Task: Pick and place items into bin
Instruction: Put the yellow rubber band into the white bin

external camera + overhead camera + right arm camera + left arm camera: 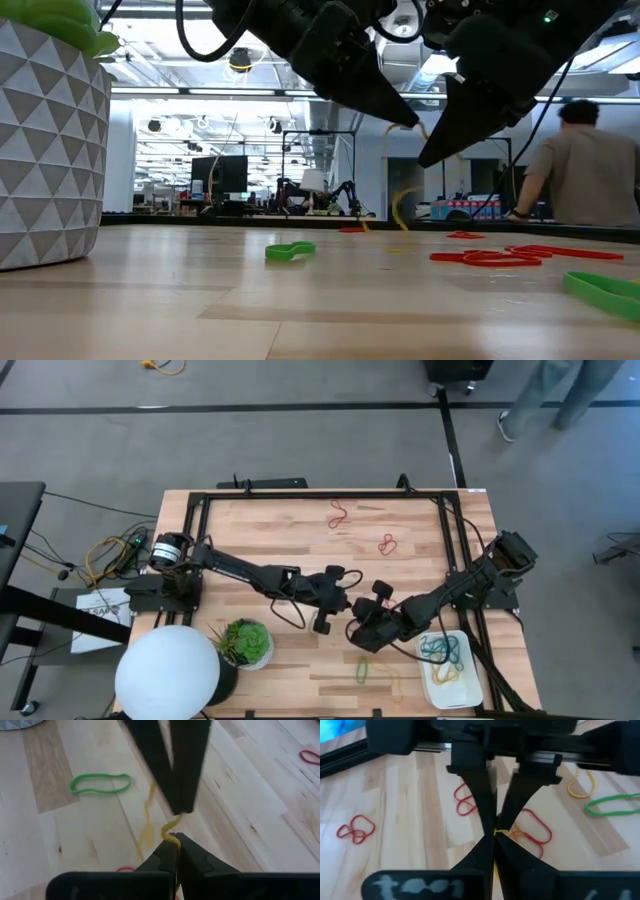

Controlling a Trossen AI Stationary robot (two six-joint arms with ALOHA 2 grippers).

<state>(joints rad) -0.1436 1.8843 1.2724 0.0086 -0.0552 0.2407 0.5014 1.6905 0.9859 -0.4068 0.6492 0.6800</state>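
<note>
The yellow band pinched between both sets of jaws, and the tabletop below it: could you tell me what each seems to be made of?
The yellow band looks like thin matte rubber: it kinks and dangles limply. The tabletop looks like pale wood planks with visible grain, seams and small knots.

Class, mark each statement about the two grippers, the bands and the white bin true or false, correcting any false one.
1. Both the left gripper and the right gripper pinch one yellow band. True.
2. The bin is empty. False: it holds teal and yellow bands.
3. A green band lies on the table. True.
4. The yellow band lies flat on the wood. False: it hangs above it.
</note>
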